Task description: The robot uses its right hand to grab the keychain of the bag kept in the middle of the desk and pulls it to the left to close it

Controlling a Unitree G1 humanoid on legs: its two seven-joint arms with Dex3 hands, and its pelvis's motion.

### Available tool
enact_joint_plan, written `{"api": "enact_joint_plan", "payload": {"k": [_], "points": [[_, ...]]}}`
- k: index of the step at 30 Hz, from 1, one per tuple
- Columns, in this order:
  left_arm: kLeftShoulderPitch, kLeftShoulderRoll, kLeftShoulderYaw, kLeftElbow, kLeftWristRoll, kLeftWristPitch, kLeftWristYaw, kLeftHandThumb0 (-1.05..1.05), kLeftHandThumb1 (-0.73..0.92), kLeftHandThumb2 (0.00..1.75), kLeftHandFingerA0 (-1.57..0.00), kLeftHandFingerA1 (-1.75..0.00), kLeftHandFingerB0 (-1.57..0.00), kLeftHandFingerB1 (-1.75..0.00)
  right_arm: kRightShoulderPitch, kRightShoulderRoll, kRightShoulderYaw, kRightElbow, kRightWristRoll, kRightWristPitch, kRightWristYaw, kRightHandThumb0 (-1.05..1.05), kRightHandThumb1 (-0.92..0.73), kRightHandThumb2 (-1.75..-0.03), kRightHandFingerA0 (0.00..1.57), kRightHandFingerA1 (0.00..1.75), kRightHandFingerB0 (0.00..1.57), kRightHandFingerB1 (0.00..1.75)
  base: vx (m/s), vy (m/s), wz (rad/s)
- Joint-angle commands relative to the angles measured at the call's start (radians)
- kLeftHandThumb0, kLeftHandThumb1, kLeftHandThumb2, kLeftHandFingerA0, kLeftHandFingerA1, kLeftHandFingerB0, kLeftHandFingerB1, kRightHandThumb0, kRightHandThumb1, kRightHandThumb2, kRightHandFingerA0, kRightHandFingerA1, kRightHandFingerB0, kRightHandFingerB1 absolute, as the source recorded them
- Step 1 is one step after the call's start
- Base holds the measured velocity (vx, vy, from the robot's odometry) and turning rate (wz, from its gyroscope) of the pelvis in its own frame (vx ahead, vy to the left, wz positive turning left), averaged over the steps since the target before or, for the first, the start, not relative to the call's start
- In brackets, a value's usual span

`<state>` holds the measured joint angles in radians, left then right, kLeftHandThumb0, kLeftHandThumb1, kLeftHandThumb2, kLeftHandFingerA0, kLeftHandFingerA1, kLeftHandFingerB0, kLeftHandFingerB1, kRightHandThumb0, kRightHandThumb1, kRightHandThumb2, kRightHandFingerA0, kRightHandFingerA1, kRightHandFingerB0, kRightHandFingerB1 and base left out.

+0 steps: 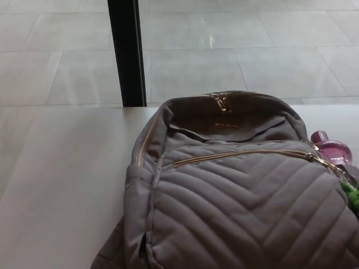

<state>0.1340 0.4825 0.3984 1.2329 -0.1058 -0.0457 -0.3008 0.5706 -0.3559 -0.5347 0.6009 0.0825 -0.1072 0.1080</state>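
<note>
- Desk (61,185): looks smooth, so the bag may slide left rather than zip.
- Bag (241,213): lies mid-desk, toward the right.
- Pink bottle (332,150): in the right side pocket, and could be knocked.
- Keychain (351,193): green, at the right edge, partly cropped and easily missed.
- Right hand and left hand: neither shows, so their state is unknown.

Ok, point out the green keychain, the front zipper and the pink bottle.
green keychain (352,196): head view, on the green beads.
front zipper (241,153): head view, midway along the gold teeth.
pink bottle (334,151): head view, on its rounded body.
</note>
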Motion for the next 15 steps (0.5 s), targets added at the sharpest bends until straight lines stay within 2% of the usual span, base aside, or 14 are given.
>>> {"api": "enact_joint_plan", "payload": {"k": [1,2,3,4,5,6,7,8,9,10,11,12,14,15], "points": [[0.003,0.025,0.031,0.023,-0.046,-0.005,-0.050,-0.65,0.57,0.94,-0.56,-0.66,-0.34,-0.52,-0.028,-0.017,-0.077,-0.078,0.098,0.060,-0.002,-0.67,-0.47,-0.87,0.43,0.66,0.17,0.49,0.00,0.000,0.00],[0.002,0.026,0.031,0.025,-0.042,-0.005,-0.045,-0.65,0.58,0.94,-0.57,-0.65,-0.35,-0.52,-0.032,-0.014,-0.088,-0.091,0.101,0.063,0.001,-0.65,-0.62,-0.59,0.46,0.61,0.21,0.40,0.00,0.000,0.00],[0.000,0.026,0.028,0.028,-0.037,-0.006,-0.037,-0.65,0.58,0.94,-0.57,-0.65,-0.35,-0.52,-0.036,-0.015,-0.101,-0.106,0.111,0.063,0.003,-0.65,-0.62,-0.59,0.46,0.61,0.21,0.40,0.00,0.000,0.00],[0.004,0.028,0.022,0.029,-0.032,-0.015,-0.039,-0.65,0.58,0.94,-0.57,-0.65,-0.35,-0.52,-0.051,-0.014,-0.142,-0.176,0.162,0.072,0.015,-0.64,-0.63,-0.59,0.52,0.72,0.17,0.41,0.00,0.000,0.00],[0.004,0.029,0.022,0.029,-0.033,-0.016,-0.039,-0.65,0.58,0.94,-0.57,-0.65,-0.35,-0.52,-0.053,-0.011,-0.145,-0.181,0.159,0.078,0.016,-0.64,-0.63,-0.59,0.52,0.72,0.17,0.41,0.00,0.000,0.00],[0.001,0.025,0.041,0.030,-0.054,-0.006,-0.048,-0.63,0.56,0.94,-0.55,-0.66,-0.32,-0.52,-0.081,-0.022,-0.172,-0.255,0.187,0.107,0.009,-0.79,-0.51,-0.89,0.49,0.71,0.16,0.51,0.00,0.000,0.00],[0.000,0.027,0.041,0.030,-0.054,-0.006,-0.049,-0.63,0.56,0.94,-0.55,-0.66,-0.32,-0.52,-0.082,-0.018,-0.175,-0.262,0.184,0.114,0.010,-0.79,-0.51,-0.89,0.49,0.71,0.16,0.51,0.00,0.000,0.00],[0.001,0.028,0.033,0.027,-0.044,-0.010,-0.043,-0.62,0.71,0.62,-0.61,-0.55,-0.40,-0.39,-0.111,-0.024,-0.200,-0.349,0.223,0.139,0.008,-0.79,-0.51,-0.87,0.49,0.70,0.15,0.48,0.00,0.000,0.00],[0.002,0.028,0.030,0.024,-0.042,-0.013,-0.047,-0.65,0.57,0.94,-0.56,-0.65,-0.34,-0.52,-0.117,-0.023,-0.212,-0.413,0.247,0.151,0.018,-0.71,-0.49,-0.85,0.61,0.81,0.14,0.48,0.00,0.000,0.00],[0.002,0.028,0.030,0.024,-0.042,-0.013,-0.047,-0.65,0.57,0.94,-0.56,-0.65,-0.34,-0.52,-0.117,-0.021,-0.215,-0.419,0.246,0.157,0.018,-0.71,-0.49,-0.85,0.61,0.81,0.14,0.48,0.00,0.000,0.00],[0.004,0.027,0.027,0.022,-0.038,-0.017,-0.041,-0.65,0.57,0.94,-0.57,-0.65,-0.35,-0.53,-0.136,-0.035,-0.218,-0.501,0.263,0.185,0.018,-0.78,-0.50,-0.85,0.55,0.69,0.16,0.45,0.00,0.000,0.00],[0.002,0.028,0.026,0.027,-0.035,-0.020,-0.037,-0.63,0.72,0.62,-0.60,-0.54,-0.39,-0.39,-0.137,-0.038,-0.216,-0.577,0.268,0.185,0.027,-0.79,-0.51,-0.86,0.55,0.69,0.17,0.46,0.00,0.000,0.00],[0.000,0.028,0.022,0.027,-0.032,-0.023,-0.038,-0.63,0.72,0.62,-0.60,-0.54,-0.40,-0.38,-0.144,-0.039,-0.217,-0.643,0.289,0.215,0.034,-0.85,-0.52,-0.86,0.49,0.64,0.15,0.42,0.00,0.000,0.00],[0.000,0.028,0.025,0.025,-0.037,-0.019,-0.041,-0.64,0.57,0.95,-0.56,-0.65,-0.33,-0.52,-0.170,-0.048,-0.194,-0.711,0.303,0.198,0.056,-0.81,-0.52,-0.85,0.54,0.64,0.18,0.41,0.00,0.000,0.00]]}}
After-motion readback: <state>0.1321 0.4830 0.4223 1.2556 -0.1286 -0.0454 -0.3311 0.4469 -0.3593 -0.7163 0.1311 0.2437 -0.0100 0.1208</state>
